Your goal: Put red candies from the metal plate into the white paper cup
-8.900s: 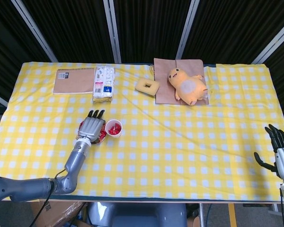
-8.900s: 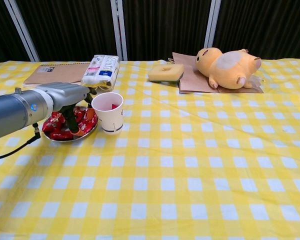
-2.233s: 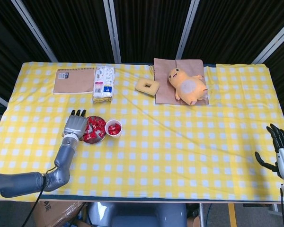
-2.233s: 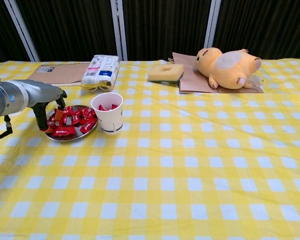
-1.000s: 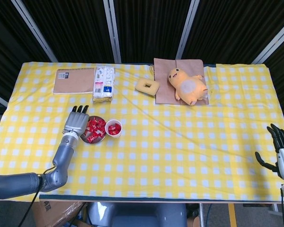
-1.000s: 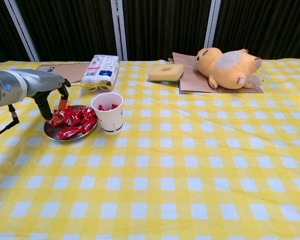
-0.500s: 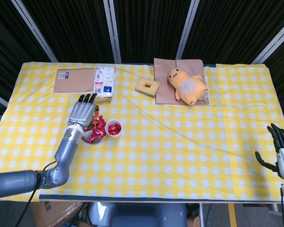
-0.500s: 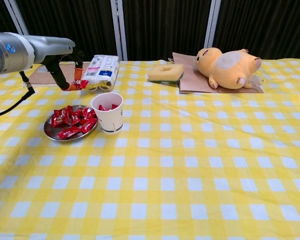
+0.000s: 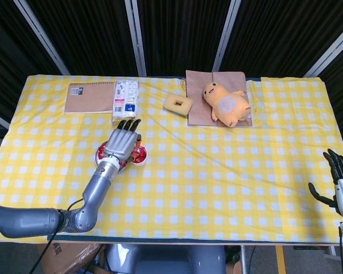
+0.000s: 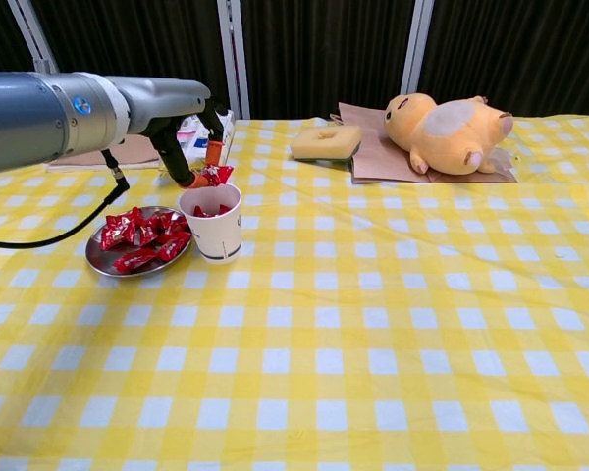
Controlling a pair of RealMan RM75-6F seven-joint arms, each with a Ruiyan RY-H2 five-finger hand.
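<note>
Left robot hand [image 10: 191, 147] pinching a red candy [image 10: 214, 175] above the cup [image 10: 213, 222]. Light, crinkly, slippery wrapper; best gripped by its twisted end.

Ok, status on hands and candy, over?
Left hand pinches a red candy over the white paper cup. Right hand open, idle at the table edge. Nothing in the way.

Table [image 10: 393, 353], yellow check cloth. Cup [image 10: 213, 224] as landmark: plate [image 10: 108, 263] just left; notebook [image 9: 89, 97], pack [image 9: 125, 100] behind; sponge [image 10: 326, 142], paper bag [image 9: 201, 94] with plush [image 10: 448, 126] back right.
</note>
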